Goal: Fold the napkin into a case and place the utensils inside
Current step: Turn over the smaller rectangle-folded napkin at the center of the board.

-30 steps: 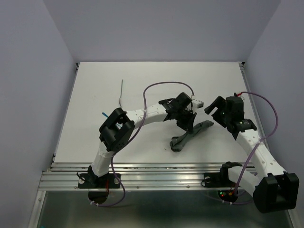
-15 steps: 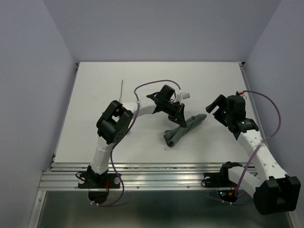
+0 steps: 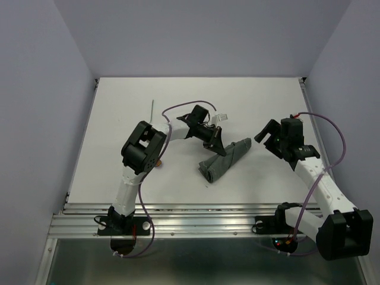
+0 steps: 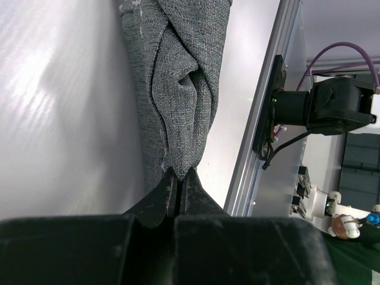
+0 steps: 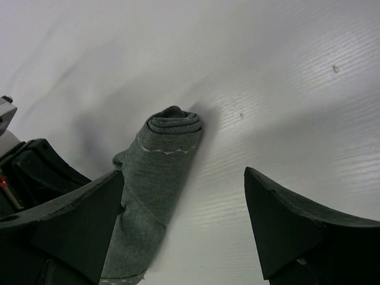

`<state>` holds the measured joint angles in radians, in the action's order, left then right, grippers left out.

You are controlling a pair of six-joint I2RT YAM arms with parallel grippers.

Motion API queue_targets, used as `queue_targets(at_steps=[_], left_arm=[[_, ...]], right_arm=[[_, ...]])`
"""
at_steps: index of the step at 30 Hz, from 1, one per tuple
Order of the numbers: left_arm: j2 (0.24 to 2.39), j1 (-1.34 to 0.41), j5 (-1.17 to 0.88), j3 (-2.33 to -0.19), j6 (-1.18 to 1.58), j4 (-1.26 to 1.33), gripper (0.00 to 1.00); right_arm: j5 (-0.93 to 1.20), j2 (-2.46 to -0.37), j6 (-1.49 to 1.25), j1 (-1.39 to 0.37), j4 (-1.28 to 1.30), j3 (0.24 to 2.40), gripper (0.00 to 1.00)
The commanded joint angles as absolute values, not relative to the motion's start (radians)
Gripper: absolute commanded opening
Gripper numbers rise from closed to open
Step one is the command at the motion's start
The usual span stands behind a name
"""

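Dark grey fabric napkin (image 3: pixel 225 161), mid-bench: roughly rolled, no case yet; left gripper (image 4: pixel 178 175) jaws pinching it, right gripper (image 3: pixel 268 133) jaws spread wide, empty; slim grey utensil (image 3: pixel 152 111) outside.

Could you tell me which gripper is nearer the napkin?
Left. The left gripper has jaws shut on the napkin; the right gripper hovers apart, jaws open, off its rolled end.

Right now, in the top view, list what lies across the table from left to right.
slim grey utensil → napkin → right gripper
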<state>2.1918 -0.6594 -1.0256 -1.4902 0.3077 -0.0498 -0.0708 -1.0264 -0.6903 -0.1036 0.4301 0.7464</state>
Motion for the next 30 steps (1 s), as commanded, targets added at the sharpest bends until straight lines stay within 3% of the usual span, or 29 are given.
queue_targets(at_steps=[1,4,6,14,18,20,23,24,26,30], left_arm=[[2.204,-0.623,-1.074,-1.473,0.276,-0.044,0.15],[2.21,-0.595,-1.071,-1.488,0.258,-0.083,0.45],[2.214,-0.58,-1.054,-1.5,0.221,-0.136,0.59],[2.195,-0.549,-0.91,-1.559,0.127,-0.29,0.64],[2.094,-0.512,-0.812,-1.529,0.138,-0.299,0.57],[2.027,-0.508,-0.758,-1.5,0.153,-0.298,0.51],[1.964,-0.509,-0.749,-1.433,0.201,-0.259,0.3],[1.924,-0.512,-0.752,-1.411,0.216,-0.243,0.13],[1.89,-0.523,-0.746,-1.35,0.239,-0.207,0.0],[1.819,-0.574,-0.738,-1.264,0.285,-0.147,0.0]], right_arm=[[0.061,-1.08,-0.62,-0.095,0.405,0.799,0.87],[0.141,-1.123,-0.581,-0.095,0.374,0.796,0.83],[0.218,-1.159,-0.571,-0.095,0.342,0.789,0.74],[0.278,-1.281,-0.563,-0.15,0.279,0.801,0.38],[0.288,-1.344,-0.558,-0.195,0.259,0.841,0.23],[0.29,-1.388,-0.558,-0.224,0.253,0.87,0.21],[0.294,-1.436,-0.563,-0.235,0.232,0.896,0.2],[0.301,-1.463,-0.569,-0.235,0.226,0.913,0.2],[0.302,-1.488,-0.575,-0.235,0.204,0.923,0.2],[0.281,-1.566,-0.58,-0.235,0.192,0.972,0.19]])
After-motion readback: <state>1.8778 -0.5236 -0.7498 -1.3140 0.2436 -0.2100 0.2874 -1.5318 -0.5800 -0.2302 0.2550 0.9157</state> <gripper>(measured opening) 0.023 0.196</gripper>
